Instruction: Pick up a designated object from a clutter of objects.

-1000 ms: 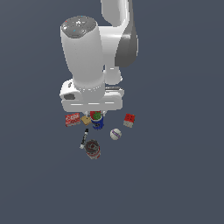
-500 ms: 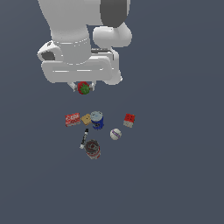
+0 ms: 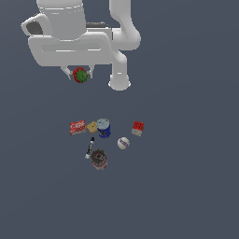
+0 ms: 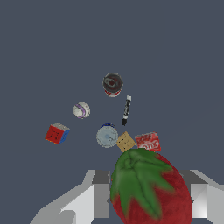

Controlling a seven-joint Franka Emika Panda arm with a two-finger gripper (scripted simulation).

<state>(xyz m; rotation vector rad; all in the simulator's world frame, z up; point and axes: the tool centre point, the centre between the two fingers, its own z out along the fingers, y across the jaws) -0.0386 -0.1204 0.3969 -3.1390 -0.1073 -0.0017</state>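
**Got the strawberry, hanging up high over the pile**

So my two grey fingers [image 4: 94, 199] are clamped on the little red strawberry with the green leafy top [image 3: 80, 75], one on each side of it. My gripper [image 3: 77, 74] is way up above the dark grey floor [image 3: 186, 186], so the berry is off the ground and well apart from everything else. In the wrist view it fills the near corner, leaves facing the camera.

Below me the rest of the clutter sits in a loose bunch. The flat red box with white lettering [image 3: 77, 127] is on the exterior view's left, with the small tan square block [image 3: 92, 127] just beside it and the round blue can [image 3: 103, 128] right next to that, looks like they're touching or close to it. The slim black marker [image 3: 89, 148] lies just below those, and the dark red can [image 3: 99, 159] is near the marker's lower end. The white ball with the purple stripe [image 3: 123, 143] sits apart toward the exterior view's right, and the red-and-white cube [image 3: 137, 128] is further out that way.
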